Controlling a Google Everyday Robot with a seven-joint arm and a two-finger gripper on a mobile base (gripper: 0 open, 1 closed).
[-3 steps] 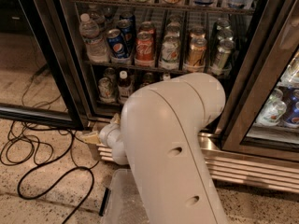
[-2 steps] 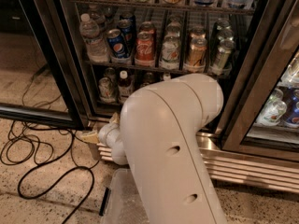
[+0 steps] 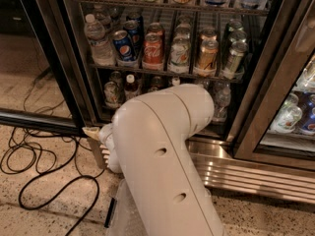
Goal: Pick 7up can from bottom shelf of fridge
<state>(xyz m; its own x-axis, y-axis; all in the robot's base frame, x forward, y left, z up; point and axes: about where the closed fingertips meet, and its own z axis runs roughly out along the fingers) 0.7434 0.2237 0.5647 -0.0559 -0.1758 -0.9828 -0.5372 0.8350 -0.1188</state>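
Observation:
The fridge (image 3: pixel 251 107) stands open in front of me, with drinks on dark wire racks. On the bottom shelf (image 3: pixel 106 111), at its left end, stands a small silvery can with green marks (image 3: pixel 112 93), which looks like the 7up can. A small bottle (image 3: pixel 130 86) stands beside it. My arm's large white housing (image 3: pixel 162 151) fills the lower middle and covers the middle of the bottom shelf. My gripper is partly hidden behind this housing, towards the fridge.
The rack above holds a water bottle (image 3: pixel 96 41), a blue Pepsi can (image 3: pixel 123 45), a red Coca-Cola can (image 3: pixel 152 50) and more cans. A slatted steel grille (image 3: pixel 256 173) runs along the base. Black cables (image 3: pixel 29 166) lie on the floor at left. A second glass door (image 3: pixel 295 107) is at right.
The white arm housing has shifted slightly to the left. The drinks on the racks have not moved.

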